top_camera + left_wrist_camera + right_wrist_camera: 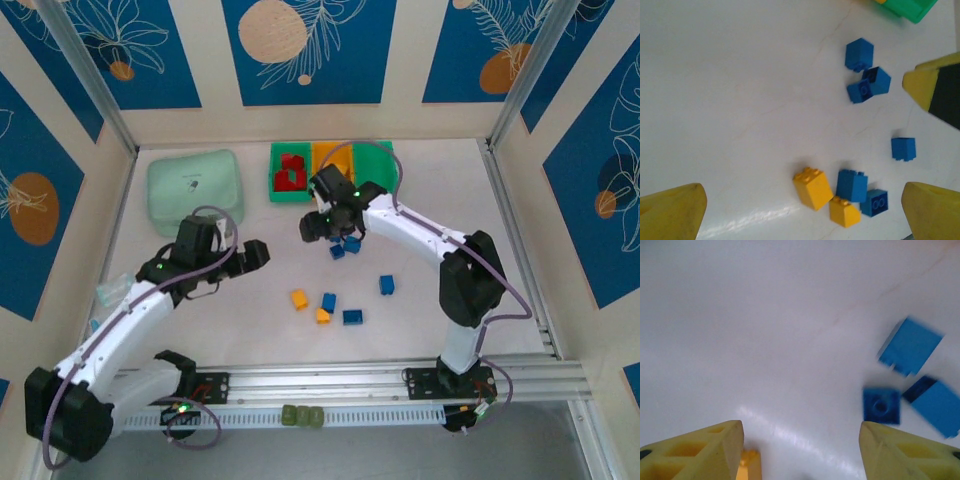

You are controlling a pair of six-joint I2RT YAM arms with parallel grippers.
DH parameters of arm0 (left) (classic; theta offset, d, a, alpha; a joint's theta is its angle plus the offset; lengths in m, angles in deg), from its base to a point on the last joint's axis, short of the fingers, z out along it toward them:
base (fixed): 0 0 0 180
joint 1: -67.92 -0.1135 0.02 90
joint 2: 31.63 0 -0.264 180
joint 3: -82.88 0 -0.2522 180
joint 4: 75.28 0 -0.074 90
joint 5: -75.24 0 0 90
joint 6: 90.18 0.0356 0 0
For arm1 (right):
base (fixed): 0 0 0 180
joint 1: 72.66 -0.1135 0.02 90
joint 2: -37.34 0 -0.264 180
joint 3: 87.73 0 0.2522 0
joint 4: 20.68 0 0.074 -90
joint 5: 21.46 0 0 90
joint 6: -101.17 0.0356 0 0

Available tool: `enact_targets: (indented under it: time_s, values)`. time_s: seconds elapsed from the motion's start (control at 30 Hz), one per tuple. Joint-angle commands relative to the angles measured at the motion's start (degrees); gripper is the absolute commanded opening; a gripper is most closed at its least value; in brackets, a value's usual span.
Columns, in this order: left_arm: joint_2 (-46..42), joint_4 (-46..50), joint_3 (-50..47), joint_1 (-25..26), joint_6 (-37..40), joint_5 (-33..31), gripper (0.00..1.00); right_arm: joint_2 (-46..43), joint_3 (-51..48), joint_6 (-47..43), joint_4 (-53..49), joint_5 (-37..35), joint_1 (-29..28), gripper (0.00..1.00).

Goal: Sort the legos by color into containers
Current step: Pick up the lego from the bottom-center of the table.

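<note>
Closest to the lens: yellow fingertips (695,450) of the right gripper (801,447), spread well apart, nothing pinched between. Moving fast well above the table (260,335), just beside a knot of three blue legos (910,346), most likely passing them on the way to a pick. Smeared by blur in the right wrist view, so hard to say whether touching or stacked. From the left wrist view, two of the three pressed together, the third just apart.

Further toward the arm bases, a looser scatter: two yellow legos (298,298) and three more blue, all on bare tabletop, none sorted. Red legos (291,172) already heaped in the left green bin of the containers (273,190), at the far side of the table. Probably yellow for the orange middle bin (328,156) and blue for the right green bin (378,158). Contents of both partly masked by the right arm, so not countable.

Left gripper (258,255) likewise with fingers wide, holding nothing, aimed across at the scatter, in motion, clear of the right arm's working space. Sliver of one yellow lego cut off at the bottom edge of the right wrist view, beside one fingertip. Off to the left, a pale mint lidded box (195,192), closed, well apart from the bricks, no part in the sort.
</note>
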Motion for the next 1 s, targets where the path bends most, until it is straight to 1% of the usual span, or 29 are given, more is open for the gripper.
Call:
enact_targets:
  time_s: [0.0,0.03,0.13,0.27,0.4,0.53,0.63,0.77,0.97]
  values:
    - [-4.21,4.2,-3.27,-0.22,-1.83,-2.45,0.99,-1.22,-2.84,3.18,-3.13,1.3,-4.26,0.65]
    - [-5.28,4.71,-3.89,-0.22,-2.33,-2.77,0.99,-1.11,-3.45,4.02,-3.66,0.61,-5.33,0.65]
    - [-8.64,6.3,-5.95,-0.22,-4.0,-3.84,0.99,-0.44,-5.82,6.99,-3.39,2.16,-7.98,0.67]
    - [-12.29,6.45,-8.54,-0.22,-5.79,-4.15,0.99,1.03,-7.25,9.65,-1.84,1.93,-12.04,0.69]
    - [-13.42,8.06,-9.43,-0.23,-6.23,-5.02,0.99,4.12,-6.92,11.51,-1.53,2.45,-14.13,0.7]
    - [-14.61,8.36,-10.16,-0.22,-7.28,-6.61,0.99,7.25,-6.3,11.33,0.04,2.77,-15.45,0.68]
    - [-15.03,7.56,-10.48,-0.23,-7.69,-6.55,0.99,9.46,-5.28,11.23,0.07,2.98,-15.85,0.65]
    - [-14.6,7.59,-10.49,-0.2,-7.62,-6.66,0.99,10.65,-5.1,11.12,0.85,2.97,-15.96,0.58]
    - [-13.57,6.8,-9.99,-0.23,-7.18,-5.54,0.99,9.62,-5.37,10.68,1.48,3.31,-15.47,0.4]
